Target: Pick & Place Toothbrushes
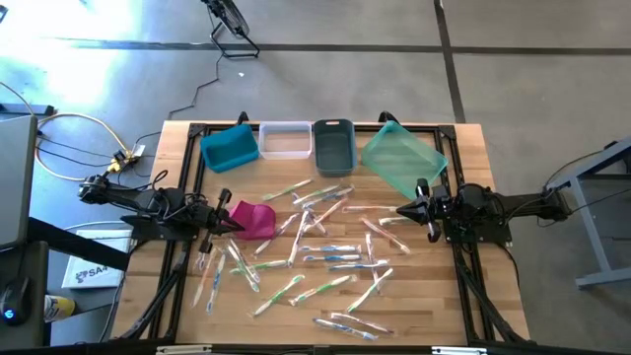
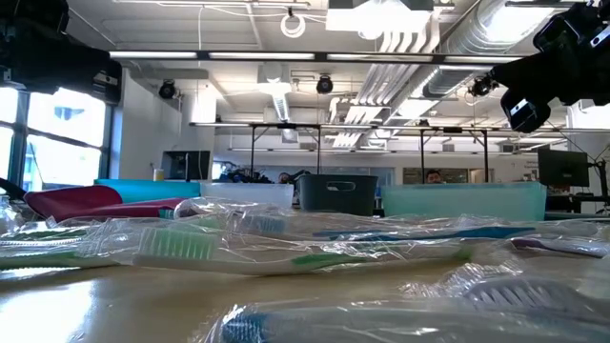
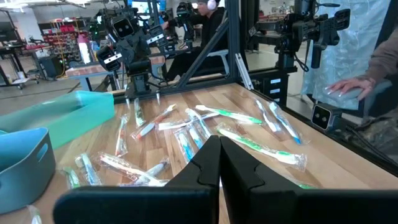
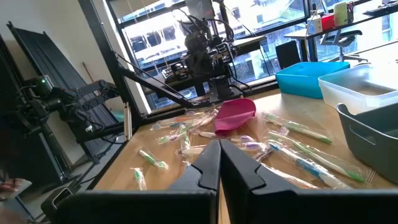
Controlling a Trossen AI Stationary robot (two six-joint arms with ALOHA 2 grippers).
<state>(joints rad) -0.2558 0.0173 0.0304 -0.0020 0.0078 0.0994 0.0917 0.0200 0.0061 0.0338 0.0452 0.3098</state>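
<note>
I'm looking into a large open workshop (image 2: 315, 86) with exposed ducts and strip lights under the ceiling, tall windows (image 4: 186, 37) on one side and workbenches beyond. The floor (image 1: 394, 69) under the rig is grey concrete crossed by dark seams, with a yellow cable (image 1: 79, 123) looped near the table's left corner.

The table (image 1: 473, 168) is pale butcher-block wood inside a black frame. Along its far edge I have four bins in a row: a blue bin (image 1: 230, 148), a clear bin (image 1: 284, 140), a grey bin (image 1: 333, 145) and a teal bin (image 1: 402, 158) that sits tilted at an angle to the others.

The left arm reaches in from the left side, its left gripper (image 1: 237, 225) with fingers pressed together, holding nothing, right at a magenta pouch (image 1: 256, 219). The right arm comes in from the right, its right gripper (image 1: 401, 210) likewise closed and empty, over the table's right half near the teal bin.

The toothbrushes (image 1: 315, 258) lie scattered in clear wrappers across the middle and near part of the wood, between the two grippers and toward the front edge, none in any bin that I can see.

In the left wrist view a person's hand (image 3: 348, 87) rests on something pale beyond the table's edge, and another person with headphones (image 3: 205, 12) sits farther back.
</note>
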